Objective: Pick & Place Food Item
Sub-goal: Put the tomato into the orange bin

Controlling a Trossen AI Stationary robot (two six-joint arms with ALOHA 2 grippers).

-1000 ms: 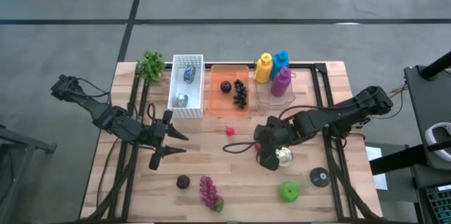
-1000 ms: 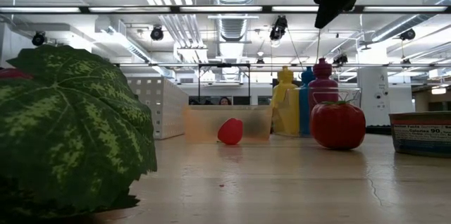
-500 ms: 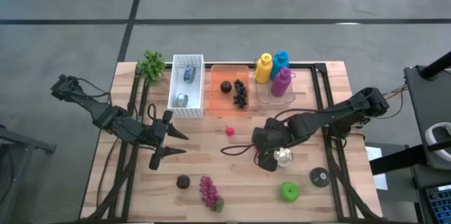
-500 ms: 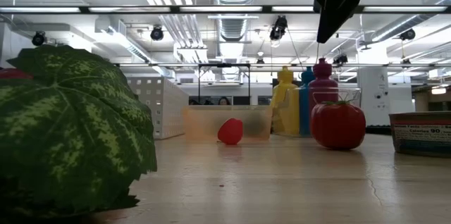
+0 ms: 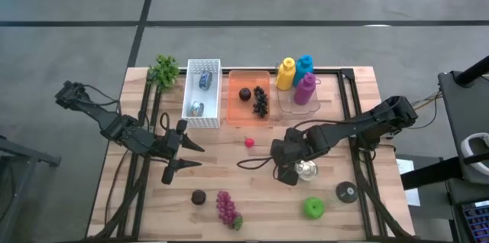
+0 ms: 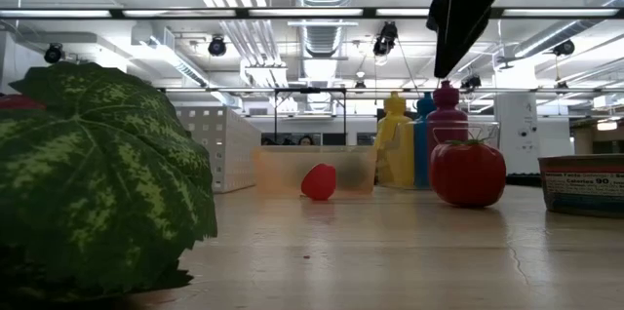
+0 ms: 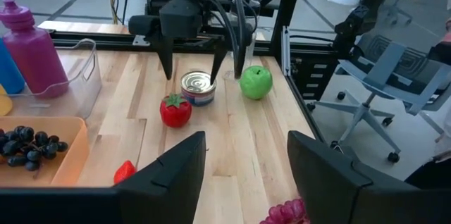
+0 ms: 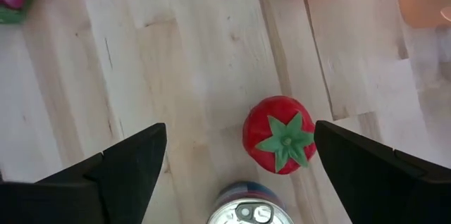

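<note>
I'm running both arms over the wooden table (image 5: 229,159), which fills the middle of the high view. Upper centre sits the orange tray (image 5: 249,113), already holding a dark plum and a grape bunch, so I take it as the drop spot for food. Left of it is the white basket (image 5: 202,82) with two cans, so cans seem to go there. Right of the tray a clear bin (image 5: 294,107) keeps three bottles upright.

My right gripper (image 5: 283,158) hangs right of centre, pointing down over the tomato (image 8: 281,134). Its jaws are spread wide with nothing between them. In its wrist view the tomato lies between the two fingers, so I read this as lining up a grab from above. The closed can (image 7: 197,88) stands just beside the tomato, so the fingers may bump it on the way down.

My left gripper (image 5: 186,155) waits left of centre, jaws parted and empty, aimed towards the right arm.

Smaller items: green apple (image 5: 314,207) lower right, purple grapes (image 5: 227,208) lower centre, small strawberry (image 5: 249,142) just below the tray. All are loose on the wood, probably later picks.
</note>
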